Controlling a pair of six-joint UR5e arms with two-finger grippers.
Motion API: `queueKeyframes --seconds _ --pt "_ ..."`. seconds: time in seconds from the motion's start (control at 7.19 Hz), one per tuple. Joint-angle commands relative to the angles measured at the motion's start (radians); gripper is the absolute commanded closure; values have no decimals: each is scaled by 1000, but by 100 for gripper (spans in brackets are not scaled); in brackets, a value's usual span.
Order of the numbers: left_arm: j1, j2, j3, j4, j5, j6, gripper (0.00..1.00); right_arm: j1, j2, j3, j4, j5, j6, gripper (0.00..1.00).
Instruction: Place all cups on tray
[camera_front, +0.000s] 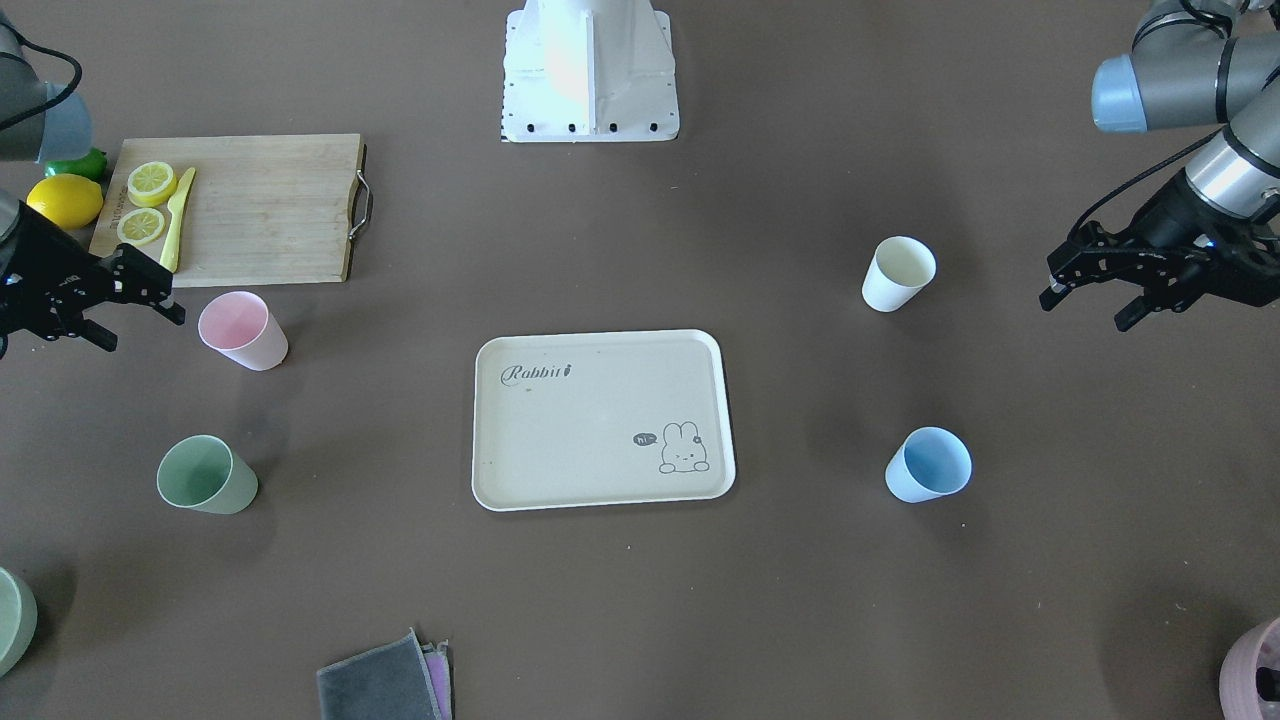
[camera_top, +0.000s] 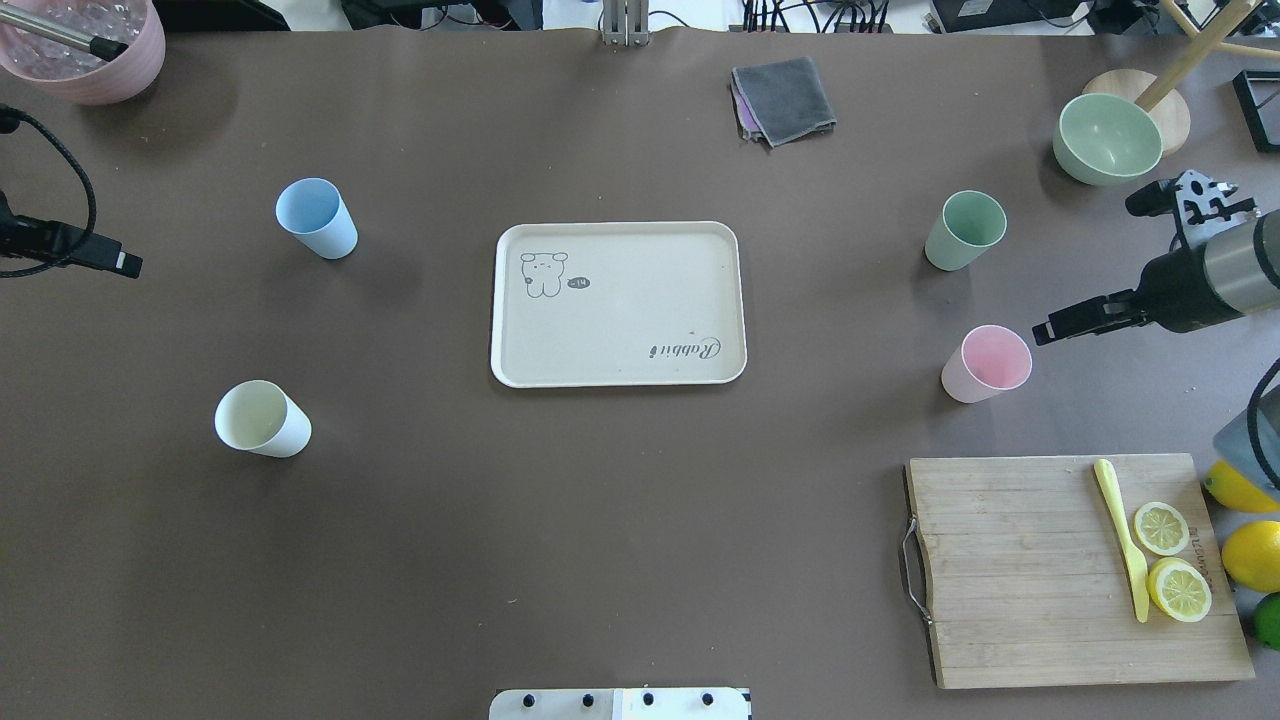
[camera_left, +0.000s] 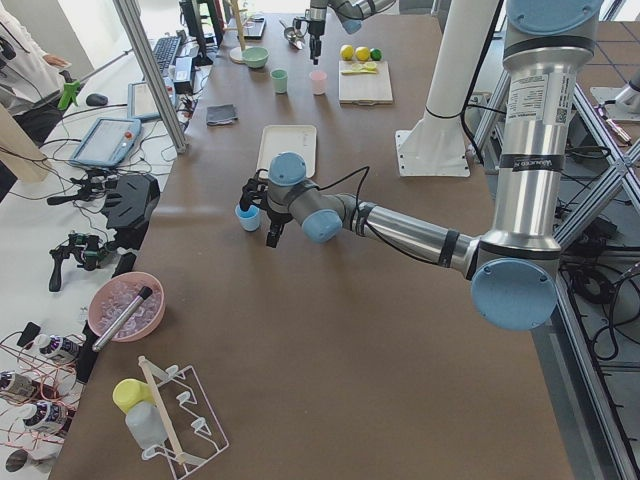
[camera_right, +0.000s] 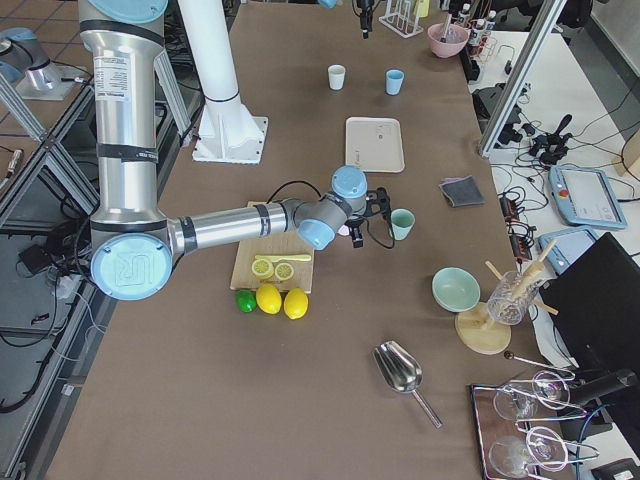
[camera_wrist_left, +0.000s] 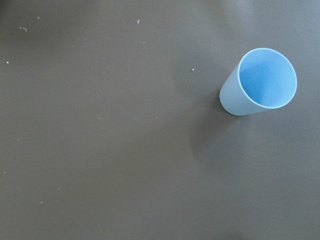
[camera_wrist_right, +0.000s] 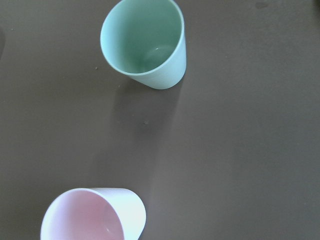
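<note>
Right gripper, jaws apparently apart and empty, hangs just beside the upright pink cup, which stands between it and the tray at mid-table, so this arm, not the left, is nearer.

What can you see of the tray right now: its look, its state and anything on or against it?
The tray is a cream rectangle with rounded corners and a low raised rim. It is matte and looks like plastic. One corner bears "Rabbit" in script, and the opposite corner has a small bunny drawing with a "hi" bubble. It lies flat in the middle of the brown table, in front of the robot's base. It is empty, and only the table touches it.
</note>
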Motion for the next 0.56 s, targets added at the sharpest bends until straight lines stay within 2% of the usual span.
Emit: queueKeyframes --seconds 0.0,0.14,0.28,0.42 --pt "5 -2 -3 0 1 -6 2 -42 10 -17 1 -14 12 23" --pt "5 -2 -6 0 1 -6 2 -48 9 -23 0 -13 10 57" --pt "6 -2 -8 0 1 -21 2 -65 9 -37 1 -11 10 76" --pt "8 -2 -9 0 1 -37 2 -66 9 -30 1 -4 12 100"
